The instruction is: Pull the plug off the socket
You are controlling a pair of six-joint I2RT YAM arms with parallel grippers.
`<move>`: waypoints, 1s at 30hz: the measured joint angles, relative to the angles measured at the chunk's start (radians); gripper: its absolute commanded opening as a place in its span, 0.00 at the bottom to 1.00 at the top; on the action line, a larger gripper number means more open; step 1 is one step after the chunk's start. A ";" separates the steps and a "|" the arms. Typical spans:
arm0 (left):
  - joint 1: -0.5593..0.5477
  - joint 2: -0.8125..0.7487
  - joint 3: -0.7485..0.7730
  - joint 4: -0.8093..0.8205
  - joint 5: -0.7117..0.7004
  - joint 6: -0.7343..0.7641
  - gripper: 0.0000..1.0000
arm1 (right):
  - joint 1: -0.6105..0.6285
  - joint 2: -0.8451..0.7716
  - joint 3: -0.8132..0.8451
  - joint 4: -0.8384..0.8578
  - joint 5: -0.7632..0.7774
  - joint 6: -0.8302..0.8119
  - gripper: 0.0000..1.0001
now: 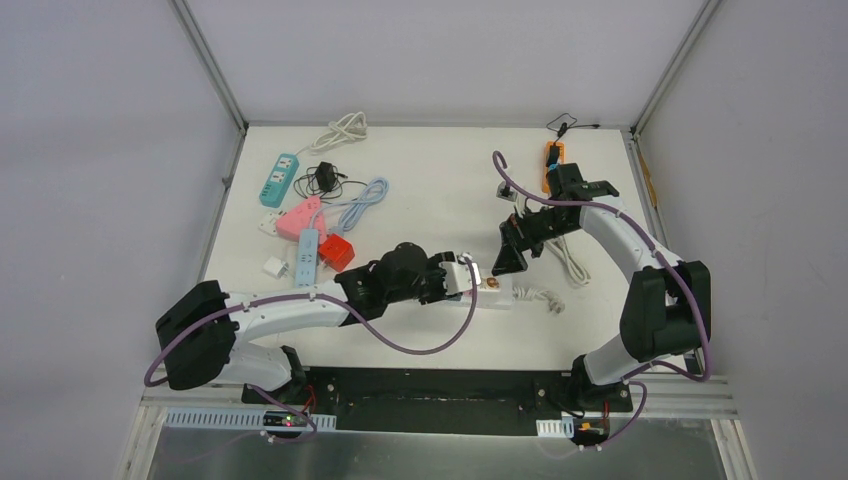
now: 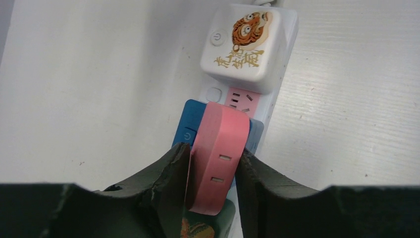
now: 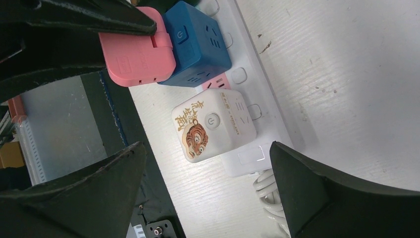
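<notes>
On the left wrist view my left gripper (image 2: 214, 152) is clamped on the flat pink plastic plug adaptor with rounded corners (image 2: 220, 148). One dark finger presses on each of its broad faces. That pink plug sits hard against the blue cube adaptor (image 2: 184, 126), which stands on the long white power strip (image 2: 283, 84). I cannot tell whether the pink plug's pins are still seated in a socket or already out.

To the right along the strip stands the white cube adaptor with an orange tiger print (image 2: 245, 42), beside a pink socket face on the strip.

My right gripper (image 3: 208, 146) is spread wide and holds nothing. On its wrist view the tiger cube lies between its two fingers, though I cannot tell how high above it they are.

From the top camera, the strip lies near the middle of the white table (image 1: 420, 170), toward the near edge. Its white cable trails off to the right.

Well apart, on the far left of the table, I see:
- a teal power strip (image 1: 279, 180)
- a black charger (image 1: 326, 178)
- a pink triangular adaptor (image 1: 298, 218)
- a red cube (image 1: 337, 251)
- a pale blue strip (image 1: 307, 257)
- a small white cube (image 1: 274, 267)

An orange power strip (image 1: 551, 158) lies at the far right.
</notes>
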 measured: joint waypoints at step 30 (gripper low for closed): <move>0.075 0.058 0.073 -0.004 0.196 -0.037 0.00 | 0.036 0.006 -0.067 0.123 0.080 0.158 0.94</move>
